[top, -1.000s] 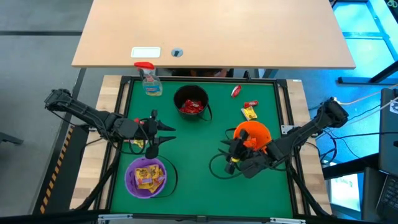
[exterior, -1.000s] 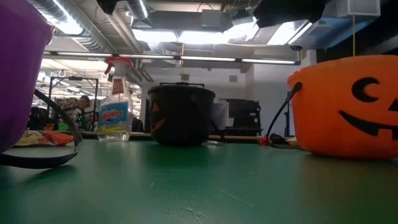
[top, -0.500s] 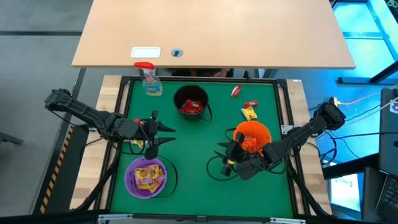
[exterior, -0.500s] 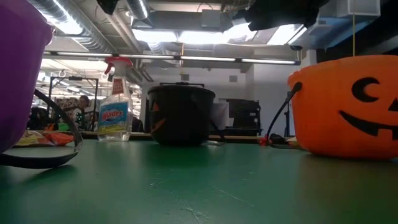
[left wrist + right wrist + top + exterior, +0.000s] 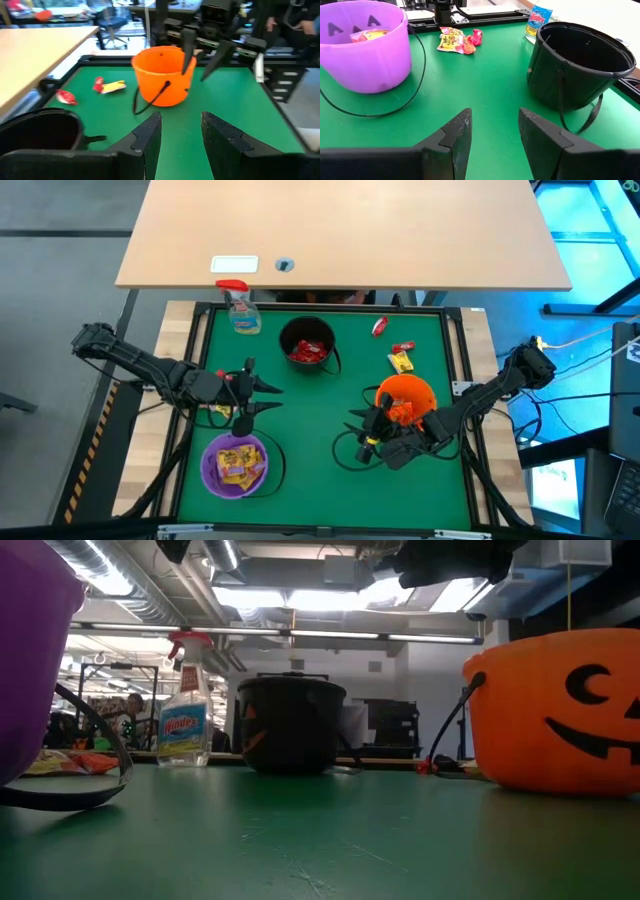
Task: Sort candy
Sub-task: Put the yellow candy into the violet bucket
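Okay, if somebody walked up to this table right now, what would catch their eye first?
Probably the three Halloween buckets on the green mat: the orange bucket at the right, the purple bucket with yellow candy at the near left, the black bucket with red candy at the far middle. Next, the open left gripper and open right gripper facing each other, both empty.

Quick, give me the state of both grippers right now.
Left gripper: open, holding nothing, above the green mat near the purple bucket.
Right gripper: open, holding nothing, beside the orange bucket.
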You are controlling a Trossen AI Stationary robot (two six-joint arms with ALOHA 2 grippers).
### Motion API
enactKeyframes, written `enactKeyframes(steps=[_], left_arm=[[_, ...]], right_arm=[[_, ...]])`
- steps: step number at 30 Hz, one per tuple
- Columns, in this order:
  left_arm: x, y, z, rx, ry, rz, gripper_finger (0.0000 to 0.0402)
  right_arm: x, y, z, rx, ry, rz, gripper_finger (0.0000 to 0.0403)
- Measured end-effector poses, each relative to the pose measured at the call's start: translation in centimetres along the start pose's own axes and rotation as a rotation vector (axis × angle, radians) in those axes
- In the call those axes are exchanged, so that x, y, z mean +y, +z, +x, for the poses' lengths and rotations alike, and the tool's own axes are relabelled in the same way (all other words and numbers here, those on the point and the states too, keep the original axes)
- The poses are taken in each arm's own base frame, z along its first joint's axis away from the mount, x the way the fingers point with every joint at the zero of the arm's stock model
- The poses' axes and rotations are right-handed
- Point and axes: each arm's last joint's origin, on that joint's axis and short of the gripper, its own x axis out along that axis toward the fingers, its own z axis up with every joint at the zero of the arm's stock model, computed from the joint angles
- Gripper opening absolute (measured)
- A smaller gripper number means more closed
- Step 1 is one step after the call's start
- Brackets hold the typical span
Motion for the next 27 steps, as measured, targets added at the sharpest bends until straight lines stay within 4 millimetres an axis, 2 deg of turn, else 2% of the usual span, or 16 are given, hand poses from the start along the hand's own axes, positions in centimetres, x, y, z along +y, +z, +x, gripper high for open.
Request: enactKeyframes(steps=[27], left_arm=[[-0.1, -0.01, -0.01, 0.004, -0.029, -0.026, 0.0128]], right_arm=[[0.15, 0.22, 0.0, -0.013, 0.017, 0.023, 0.0159]])
